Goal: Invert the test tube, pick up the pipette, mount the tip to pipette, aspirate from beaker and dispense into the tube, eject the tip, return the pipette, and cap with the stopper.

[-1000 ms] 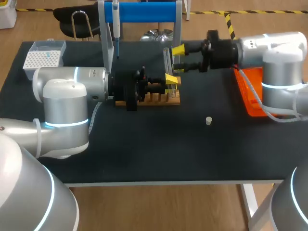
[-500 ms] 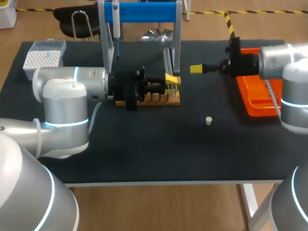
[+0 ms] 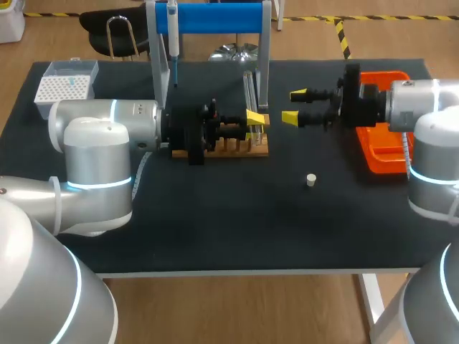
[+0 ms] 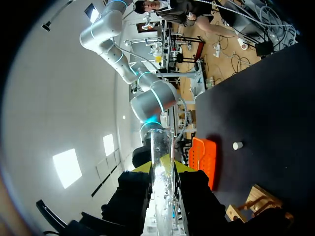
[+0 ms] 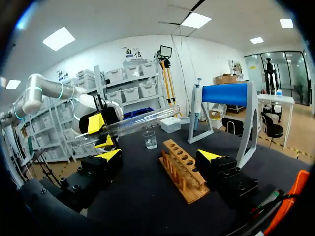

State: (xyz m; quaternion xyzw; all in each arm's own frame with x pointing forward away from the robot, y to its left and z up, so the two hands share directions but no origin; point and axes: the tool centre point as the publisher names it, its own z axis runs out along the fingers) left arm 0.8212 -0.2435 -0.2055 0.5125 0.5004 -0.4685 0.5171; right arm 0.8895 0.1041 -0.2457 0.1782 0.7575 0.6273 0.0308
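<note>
Holding the clear glass test tube (image 5: 142,120) clamped between its yellow tips, the left gripper (image 3: 256,120) hangs well above the wooden test tube rack (image 3: 229,149). The tube lies near level rather than upright, so the inversion looks under way, not finished. The right gripper (image 3: 293,106) sits just right of the rack, its fingers spread and empty. Every later step seems left to do. The slim white pipette (image 3: 172,36) hangs on the blue-barred stand (image 3: 215,18) behind the rack, and the white tip box (image 3: 66,86) stands well to the rack's left. The small glass beaker (image 5: 150,139) stands past the rack's left end, and the small pale stopper (image 3: 311,180) lies on the black tabletop (image 3: 215,215) right of the rack, nearer the front edge.
</note>
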